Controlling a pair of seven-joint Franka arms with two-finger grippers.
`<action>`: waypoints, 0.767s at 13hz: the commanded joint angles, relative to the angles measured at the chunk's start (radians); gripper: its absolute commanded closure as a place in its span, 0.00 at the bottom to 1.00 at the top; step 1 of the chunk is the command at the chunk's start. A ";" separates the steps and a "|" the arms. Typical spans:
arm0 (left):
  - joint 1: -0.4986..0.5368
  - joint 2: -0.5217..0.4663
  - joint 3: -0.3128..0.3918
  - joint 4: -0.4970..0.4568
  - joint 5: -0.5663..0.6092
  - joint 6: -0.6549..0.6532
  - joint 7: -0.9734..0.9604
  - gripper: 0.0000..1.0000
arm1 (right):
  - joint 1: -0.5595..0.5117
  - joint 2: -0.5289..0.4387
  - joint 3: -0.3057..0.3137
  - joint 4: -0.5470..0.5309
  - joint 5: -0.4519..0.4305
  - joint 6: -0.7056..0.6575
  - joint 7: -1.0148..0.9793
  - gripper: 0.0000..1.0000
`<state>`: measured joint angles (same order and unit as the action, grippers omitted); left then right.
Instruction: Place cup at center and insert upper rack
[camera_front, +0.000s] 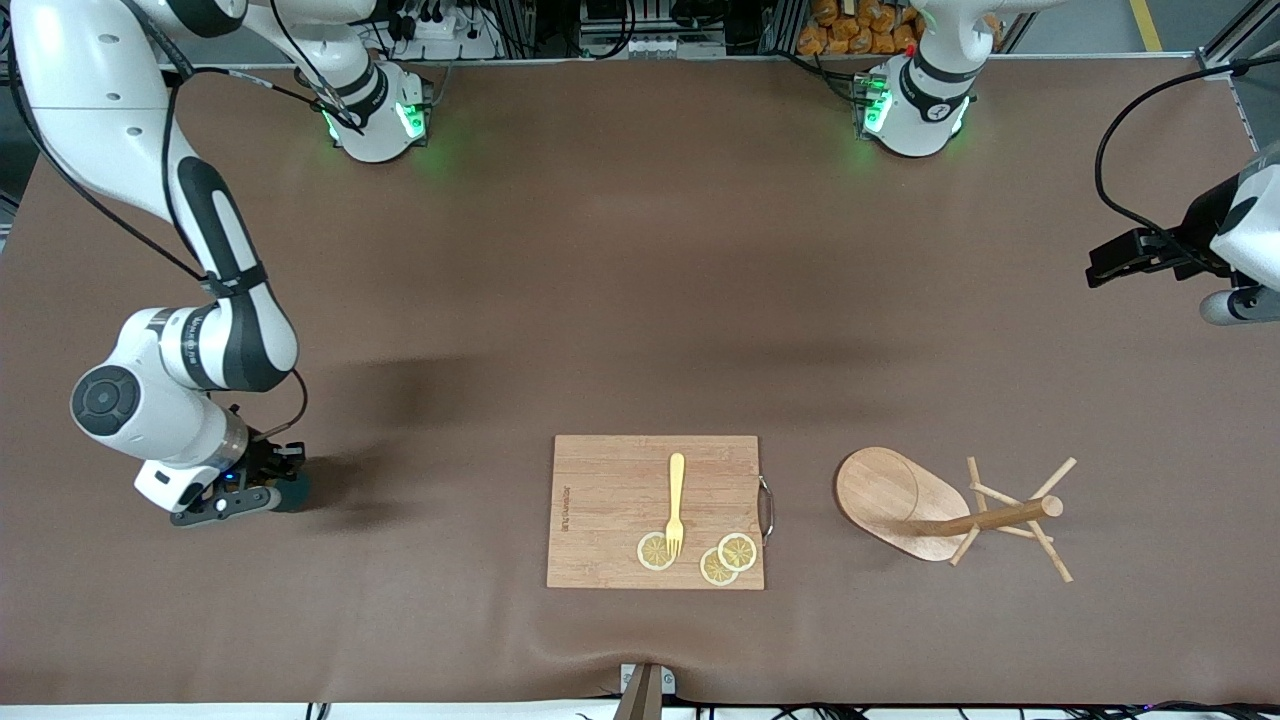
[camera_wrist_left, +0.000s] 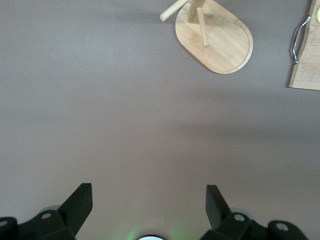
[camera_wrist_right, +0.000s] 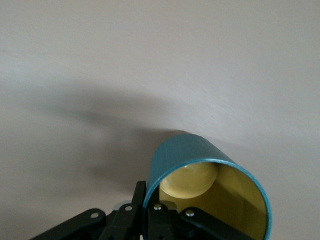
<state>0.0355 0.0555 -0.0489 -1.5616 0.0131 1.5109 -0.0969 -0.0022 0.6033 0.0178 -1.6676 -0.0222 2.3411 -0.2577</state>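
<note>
The right gripper (camera_front: 262, 492) is clenched on the teal cup's (camera_wrist_right: 210, 190) rim at about nine o'clock from the cutting board (camera_front: 610, 510), so centering remains undone, and the mug tree (camera_front: 900, 500) lies at three o'clock, the waiting left gripper (camera_wrist_left: 149, 205) released above the table.

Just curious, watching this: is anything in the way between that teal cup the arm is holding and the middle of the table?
Nothing visible is. The right gripper is shut on the cup at the right arm's end of the table, and bare tabletop runs from there to the middle. The cutting board lies nearer the front camera.
</note>
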 joint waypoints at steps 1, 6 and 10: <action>0.014 -0.002 -0.005 0.009 -0.001 -0.026 0.014 0.00 | 0.085 -0.043 0.008 -0.007 0.001 -0.019 0.072 1.00; 0.014 -0.002 -0.006 0.011 -0.001 -0.028 0.014 0.00 | 0.276 -0.086 0.025 -0.008 0.001 -0.095 0.285 1.00; 0.012 0.000 -0.006 0.009 -0.001 -0.028 0.013 0.00 | 0.388 -0.086 0.063 -0.011 0.001 -0.097 0.483 1.00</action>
<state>0.0402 0.0555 -0.0495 -1.5614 0.0131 1.5033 -0.0968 0.3577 0.5393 0.0640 -1.6607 -0.0211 2.2549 0.1520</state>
